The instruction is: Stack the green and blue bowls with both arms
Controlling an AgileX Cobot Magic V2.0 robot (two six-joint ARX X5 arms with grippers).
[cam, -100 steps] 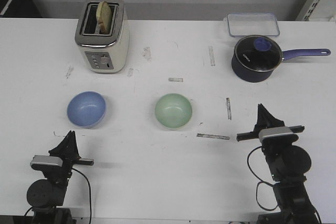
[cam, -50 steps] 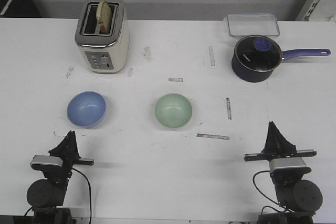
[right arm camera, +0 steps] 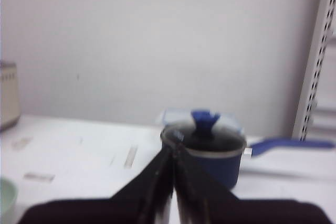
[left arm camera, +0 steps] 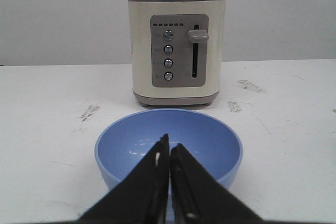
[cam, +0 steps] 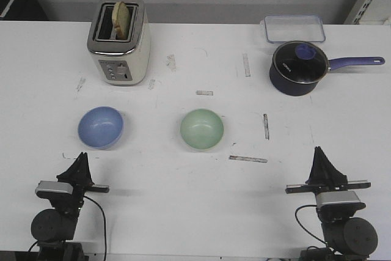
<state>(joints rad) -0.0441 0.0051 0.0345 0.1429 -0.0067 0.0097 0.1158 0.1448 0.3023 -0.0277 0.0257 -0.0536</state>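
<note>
Left black gripper (cam: 80, 164) clenched, fingers (left arm camera: 152, 182) pressed flat together, grasping nothing, parked low at the near edge of the bench. Right black gripper (cam: 322, 164) likewise clenched, fingers (right arm camera: 157, 182) tip to tip with only a hairline seam between, empty, parked at the near right edge. Neither touching a bowl.

Just ahead of the left gripper, apart from it: light periwinkle blue round bowl (cam: 101, 127), upright, mouth up, empty, filling the lower middle of the left wrist view (left arm camera: 169, 142). Well to its right, near the bench centre: pale mint green round bowl (cam: 201, 129), upright and empty too, just clipped at the edge of the blurred right wrist view (right arm camera: 6, 195). Bowls well apart, not stacked.

Beyond the blue bowl, cream and chrome toaster (cam: 118, 40) with a slice of bread standing in one slot, control panel facing the left wrist camera (left arm camera: 178, 51). Far right, dark blue saucepan with glass lid (cam: 297, 68), handle pointing right; behind it a clear rectangular plastic container (cam: 293, 28).

White bench (cam: 183, 200) scuffed, with short grey tape marks scattered about. Plain grey wall behind; white slotted shelf upright (right arm camera: 315, 61) at the far right.
</note>
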